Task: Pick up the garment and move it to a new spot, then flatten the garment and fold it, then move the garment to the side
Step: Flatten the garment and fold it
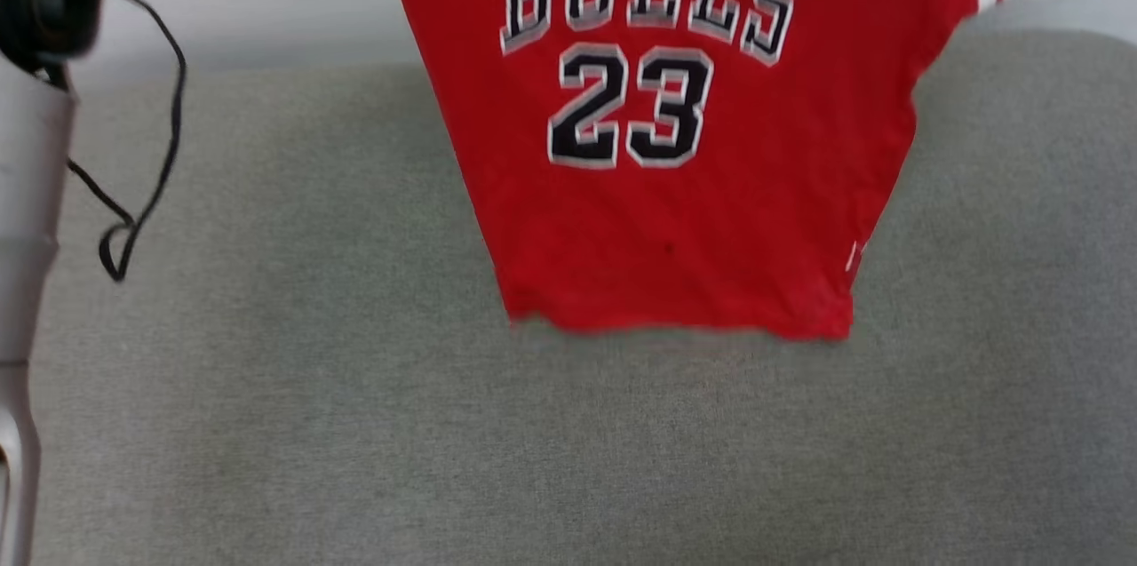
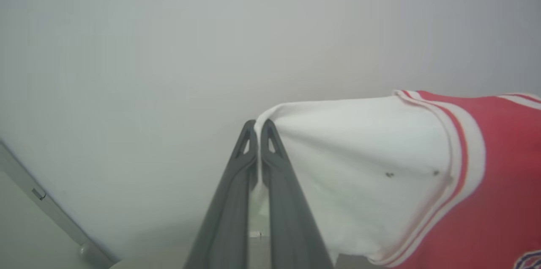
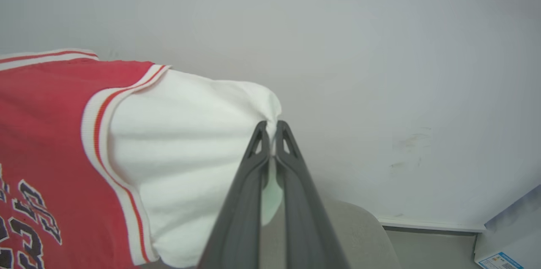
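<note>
The garment (image 1: 675, 193), a red jersey with black white-outlined "BULLS 23", hangs spread out in the air above the grey surface (image 1: 355, 424), its hem just over it. In the left wrist view my left gripper (image 2: 258, 127) is shut on the tip of one white sleeve (image 2: 359, 176). In the right wrist view my right gripper (image 3: 272, 129) is shut on the tip of the other white sleeve (image 3: 181, 155). The shirt is stretched between the two grips. Its collar is partly in view.
A pale forearm (image 1: 27, 219) with a dangling black cable (image 1: 142, 193) stands at the head view's left edge. A plain pale wall (image 3: 380, 70) lies behind. A bluish box corner (image 3: 507, 239) sits on the floor at the right wrist view's lower right.
</note>
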